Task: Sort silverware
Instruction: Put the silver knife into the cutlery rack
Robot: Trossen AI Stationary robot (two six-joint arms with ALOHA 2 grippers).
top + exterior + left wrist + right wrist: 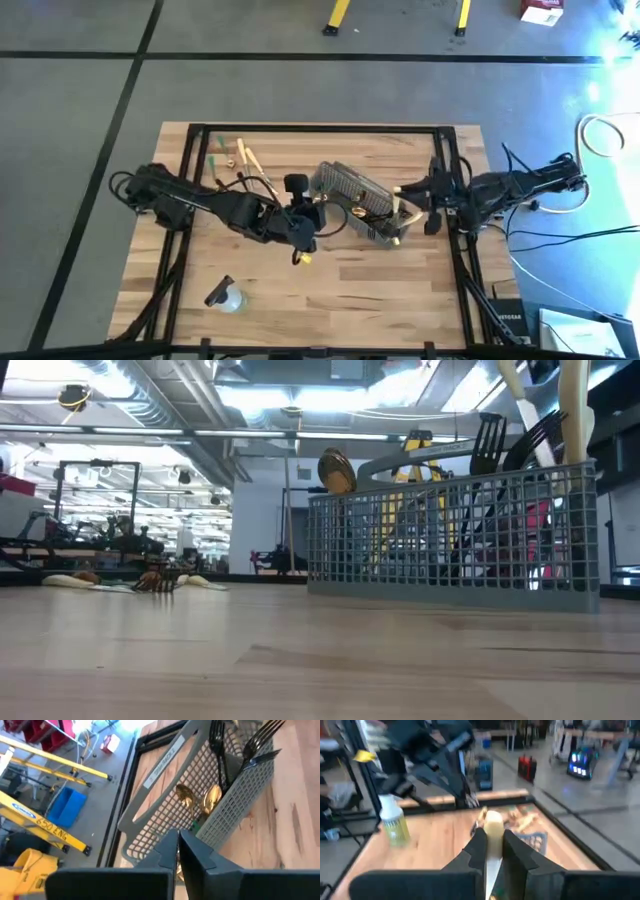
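The grey mesh basket lies mid-table and holds gold spoons and black forks. More silverware, pale and green, lies loose on the wood near the far left corner. My left gripper hovers shut at the basket's left end with nothing visible between its fingers. My right gripper is at the basket's right end, shut on a pale tan utensil. In the low view, pale utensils rise above the basket's right end. My right gripper pinches the pale tan utensil between its two fingers, a little behind its rounded end, which sticks out past the fingertips. The fingers come from the table's right side. The rest of the utensil runs back between the fingers.
A small clear bottle lies near the table's front left. A black frame borders the table top. Bare wood shows in front of the basket.
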